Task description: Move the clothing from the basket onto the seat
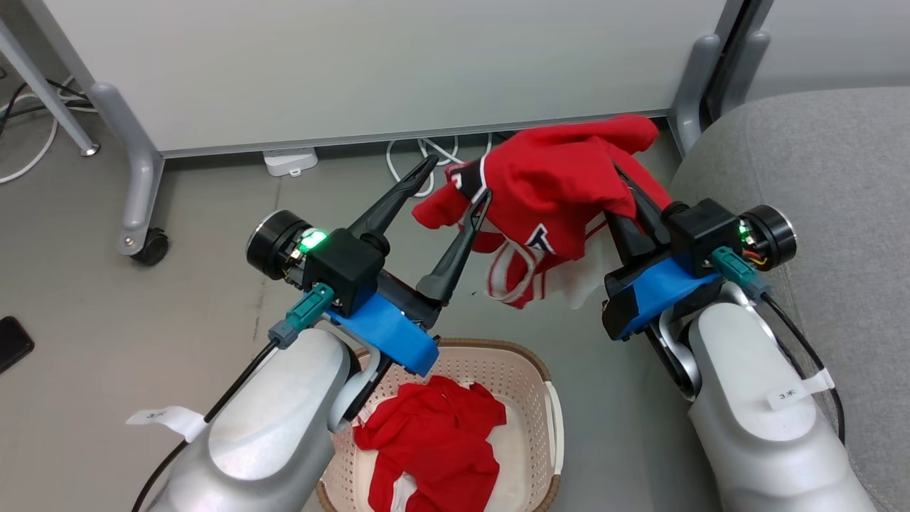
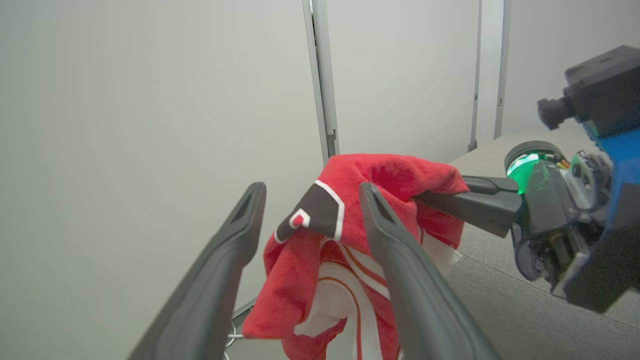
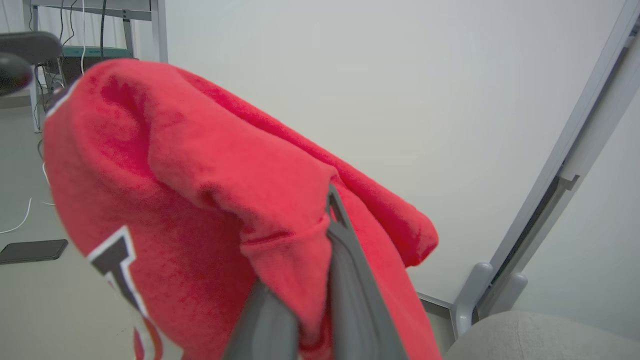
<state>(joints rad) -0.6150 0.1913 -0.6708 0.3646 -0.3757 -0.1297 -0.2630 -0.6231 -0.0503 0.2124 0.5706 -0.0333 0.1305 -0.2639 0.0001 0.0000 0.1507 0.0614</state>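
Observation:
A red garment (image 1: 561, 178) with white and black trim hangs in the air above the floor, held up by my right gripper (image 1: 629, 203), which is shut on it with its fingertips buried in the cloth. In the right wrist view the garment (image 3: 175, 150) drapes over the right gripper (image 3: 310, 240). My left gripper (image 1: 455, 183) stands open just left of the garment, one fingertip against its edge. From the left wrist, the garment (image 2: 395, 175) hangs beyond the open left gripper (image 2: 312, 192). More red clothing (image 1: 434, 434) lies in the cream basket (image 1: 530, 370) below. The grey seat (image 1: 817, 163) is at the right.
A white partition on wheeled grey feet (image 1: 142, 242) stands behind, with a power strip (image 1: 290, 162) and white cables (image 1: 426, 151) under it. A dark phone (image 1: 11, 343) lies on the grey floor at the left. The seat's edge (image 3: 540, 335) lies close under my right arm.

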